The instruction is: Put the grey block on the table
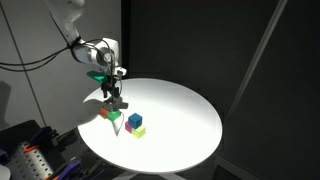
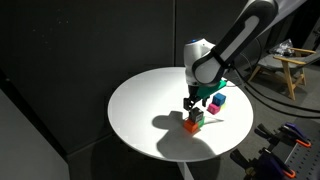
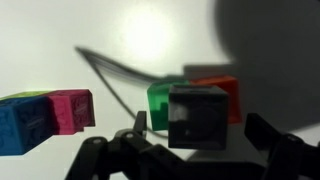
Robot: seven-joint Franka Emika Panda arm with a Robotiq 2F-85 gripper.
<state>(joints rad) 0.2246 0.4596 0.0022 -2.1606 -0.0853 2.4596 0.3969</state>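
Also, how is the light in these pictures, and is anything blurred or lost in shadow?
In both exterior views the room is dark and only the table is brightly lit, with a hard shadow on it; in the wrist view glare whitens the table at top, a big shadow fills the top right corner, and the grey block is soft and dim.

The arm comes down from the upper right of the frame in an exterior view and bends at the white wrist. The gripper points straight down, near the middle of the picture. In the wrist view its dark fingers stand apart along the bottom edge.
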